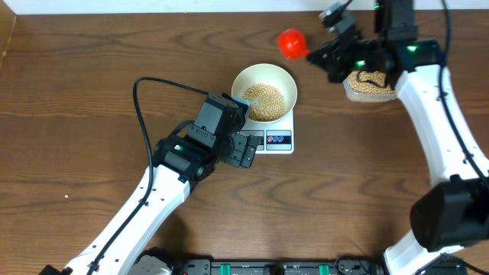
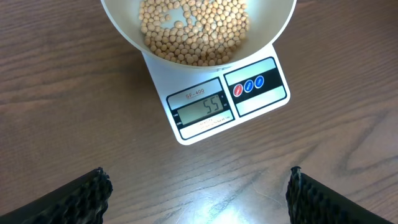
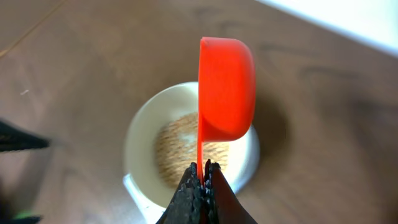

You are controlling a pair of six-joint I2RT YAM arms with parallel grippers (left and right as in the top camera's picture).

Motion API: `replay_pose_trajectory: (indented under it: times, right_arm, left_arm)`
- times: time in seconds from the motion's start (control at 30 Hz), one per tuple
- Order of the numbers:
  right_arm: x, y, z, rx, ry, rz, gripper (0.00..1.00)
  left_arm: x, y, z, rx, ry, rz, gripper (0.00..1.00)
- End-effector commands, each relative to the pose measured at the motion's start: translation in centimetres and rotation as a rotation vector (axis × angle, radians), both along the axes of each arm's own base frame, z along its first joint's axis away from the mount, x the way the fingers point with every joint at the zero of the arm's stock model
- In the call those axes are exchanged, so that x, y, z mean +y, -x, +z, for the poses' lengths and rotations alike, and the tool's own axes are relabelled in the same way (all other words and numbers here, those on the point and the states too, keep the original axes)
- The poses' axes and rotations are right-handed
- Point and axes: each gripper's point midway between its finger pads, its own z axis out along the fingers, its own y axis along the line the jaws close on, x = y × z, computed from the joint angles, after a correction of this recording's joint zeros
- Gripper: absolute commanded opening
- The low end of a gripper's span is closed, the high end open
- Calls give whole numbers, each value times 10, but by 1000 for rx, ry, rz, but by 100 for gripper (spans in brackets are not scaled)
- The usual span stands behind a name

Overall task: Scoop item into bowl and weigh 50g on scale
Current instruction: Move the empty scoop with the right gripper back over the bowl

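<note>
The white bowl (image 1: 284, 79) stands on the scale (image 1: 279, 140) and holds a heap of tan beans (image 1: 265, 100). In the left wrist view the scale (image 2: 261, 84) reads 55 below the bowl (image 2: 127, 31) of beans (image 2: 196, 28). My left gripper (image 1: 244, 150) is open at the scale's front left corner, its fingers (image 2: 81, 199) wide apart over bare wood. My right gripper (image 1: 321, 55) is shut on the thin handle of a red scoop (image 1: 291, 43), held in the air past the bowl's far right rim. The scoop (image 3: 227, 87) is turned on its side.
A clear container (image 1: 370, 85) of beans sits at the far right under my right arm. A black cable (image 1: 149, 82) loops over the wood left of the bowl. The table's far edge runs along the top of the overhead view.
</note>
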Motion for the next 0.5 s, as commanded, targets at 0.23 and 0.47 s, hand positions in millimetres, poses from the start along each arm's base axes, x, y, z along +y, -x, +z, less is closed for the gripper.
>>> replay_pose_trajectory:
  times: [0.23, 0.47]
  right_arm:
    - [41, 25, -49, 156, 0, 163, 1]
    - [31, 14, -81, 181, 99, 114, 1]
  left_arm:
    - [4, -1, 2, -12, -11, 10, 92]
    - [4, -1, 2, -12, -11, 10, 92]
